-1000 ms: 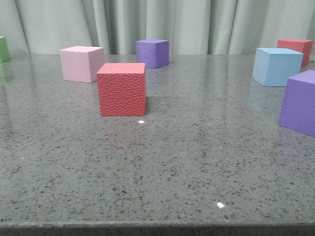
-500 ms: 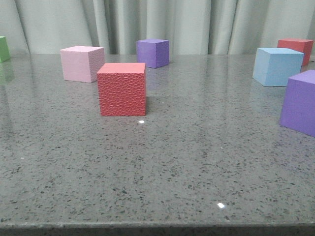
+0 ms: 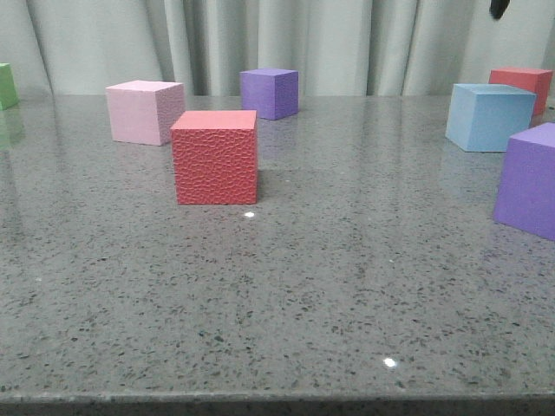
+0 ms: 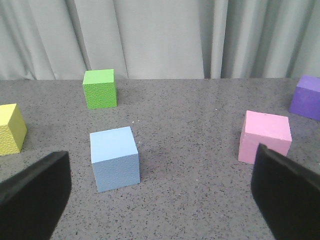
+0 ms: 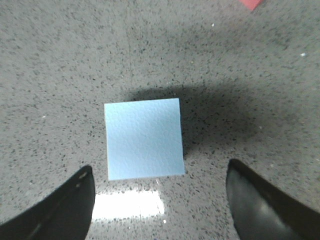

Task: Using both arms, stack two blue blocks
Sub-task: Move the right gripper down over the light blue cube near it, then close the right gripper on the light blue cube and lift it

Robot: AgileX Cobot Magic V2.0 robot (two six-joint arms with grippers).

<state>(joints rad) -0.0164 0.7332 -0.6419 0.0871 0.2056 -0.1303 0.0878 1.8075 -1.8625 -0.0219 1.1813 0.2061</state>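
Light sky-blue foam cube [image 5: 144,138] sits on the speckled grey table [image 3: 347,286] far right, below the still-approaching right gripper [image 5: 160,200]; jaws spread wide, holding nothing, nearing it from above. Second sky-blue foam cube [image 4: 114,158], pebble-faced, sits ahead of the left gripper [image 4: 160,185], also wide open and empty. Likely next: drop the right straight down, keep the cube centred between the fingers, square to its faces, then close.

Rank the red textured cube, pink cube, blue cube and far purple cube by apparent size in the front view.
1. Red textured cube, clearly largest, but nearest the camera.
2. Blue cube and pink cube: too alike to separate.
3. Far purple cube, smallest, also farthest back.
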